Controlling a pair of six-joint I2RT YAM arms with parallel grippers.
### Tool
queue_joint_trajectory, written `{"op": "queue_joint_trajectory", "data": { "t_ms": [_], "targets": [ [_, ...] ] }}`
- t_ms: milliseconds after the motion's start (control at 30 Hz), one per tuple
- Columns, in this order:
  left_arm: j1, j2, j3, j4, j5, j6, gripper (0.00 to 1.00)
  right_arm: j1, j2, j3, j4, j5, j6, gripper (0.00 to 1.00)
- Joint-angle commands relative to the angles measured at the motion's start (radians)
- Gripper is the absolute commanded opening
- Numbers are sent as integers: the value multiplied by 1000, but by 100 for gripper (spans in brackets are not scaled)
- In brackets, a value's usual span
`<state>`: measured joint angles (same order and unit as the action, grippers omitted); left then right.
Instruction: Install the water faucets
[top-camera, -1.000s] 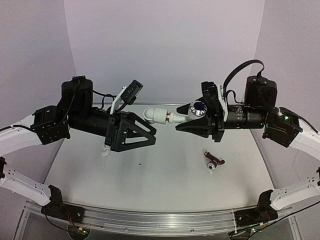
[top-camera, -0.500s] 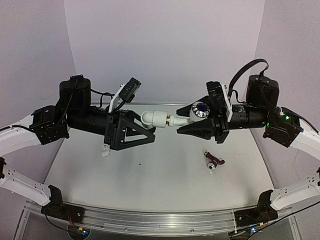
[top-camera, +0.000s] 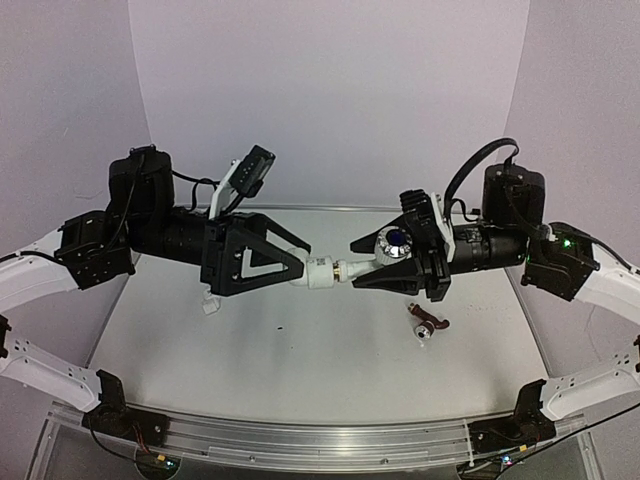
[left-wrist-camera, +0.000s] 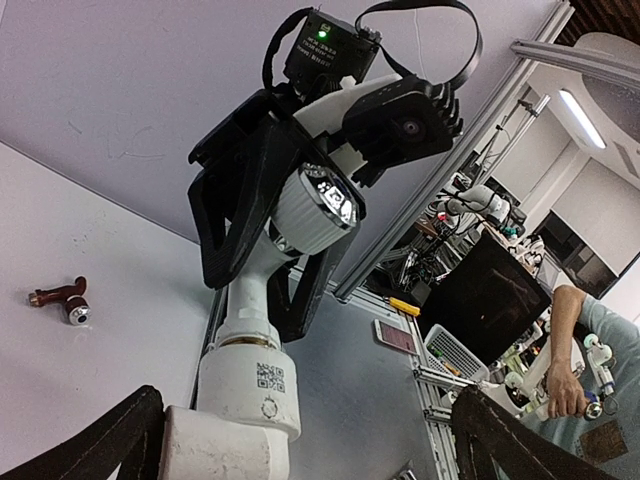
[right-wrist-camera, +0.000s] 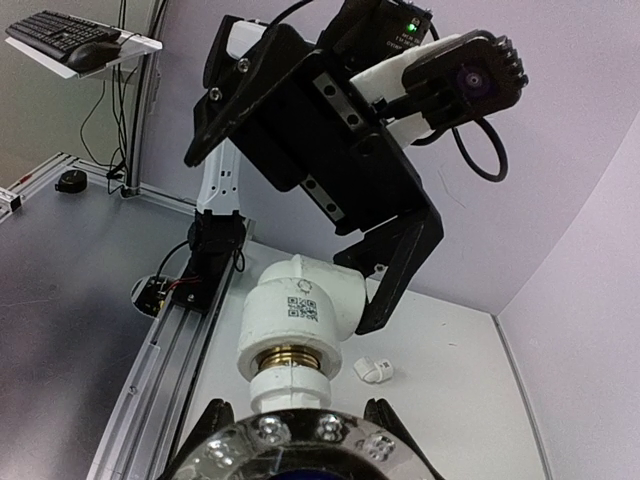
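Observation:
My right gripper (top-camera: 356, 265) is shut on the round silvery, blue-centred knob of a white water faucet (top-camera: 395, 243) and holds it level above the table. The knob fills the bottom of the right wrist view (right-wrist-camera: 300, 450). The faucet's brass thread sits in the mouth of a white elbow fitting (top-camera: 318, 271), (right-wrist-camera: 300, 310), (left-wrist-camera: 245, 395). My left gripper (top-camera: 305, 258) flanks the elbow with its jaws wide. In the left wrist view one finger (left-wrist-camera: 110, 440) is against the elbow. Bare table shows between the elbow and the other finger (left-wrist-camera: 520, 440).
A small dark red tap with a silvery knob (top-camera: 428, 325), (left-wrist-camera: 62, 298) lies on the table (top-camera: 330, 370) right of centre. A second white elbow fitting (top-camera: 210, 302), (right-wrist-camera: 375, 371) lies under the left gripper. An aluminium rail (top-camera: 300, 440) runs along the near edge. Walls enclose the back and sides.
The joined faucet and elbow have come down toward the table with the right gripper. The left gripper has rolled, and the elbow now sits at its fingertips instead of above them.

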<state>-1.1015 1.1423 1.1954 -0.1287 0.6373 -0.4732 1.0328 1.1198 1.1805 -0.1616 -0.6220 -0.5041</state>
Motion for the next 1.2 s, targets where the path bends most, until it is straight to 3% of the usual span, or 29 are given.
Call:
{"op": "queue_joint_trajectory", "data": {
  "t_ms": [0,1167],
  "targets": [
    [2,-21,22,57,36,-4,100,4,-25,-1,28,18,-21,0],
    [0,-4,7,59,178,-43,94,4,35,62,37,204,-86,0]
  ]
}}
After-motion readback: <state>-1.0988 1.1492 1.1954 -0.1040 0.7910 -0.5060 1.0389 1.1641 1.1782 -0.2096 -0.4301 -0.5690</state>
